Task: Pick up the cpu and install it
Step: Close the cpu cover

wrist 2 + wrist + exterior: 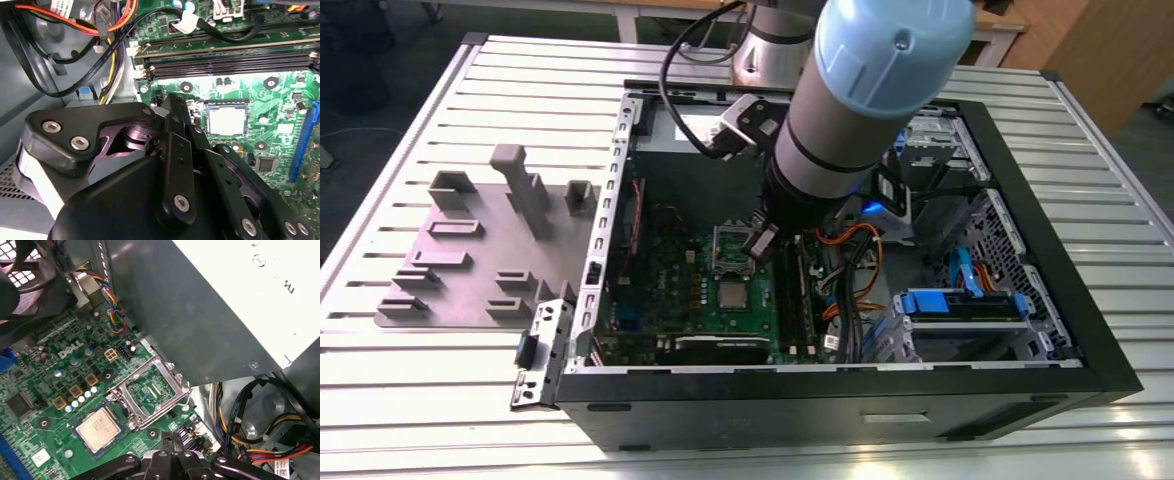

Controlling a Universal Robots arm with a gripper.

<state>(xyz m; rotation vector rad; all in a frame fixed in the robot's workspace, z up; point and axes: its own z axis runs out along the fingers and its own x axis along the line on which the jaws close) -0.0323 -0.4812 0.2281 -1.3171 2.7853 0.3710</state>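
Observation:
The cpu, a small silvery square chip, lies flat in its socket on the green motherboard inside the open computer case. Both wrist views show the cpu lying free, with nothing touching it. The silver socket frame stands flipped open beside it. My gripper hangs over the board next to that frame, a short way from the chip. The black gripper looks shut, its fingers together with nothing between them.
A grey power supply box overhangs the board close to the socket. Memory slots and bundled cables run alongside. A blue drive cage fills the case's right in the exterior view. A grey fixture plate sits on the slatted table.

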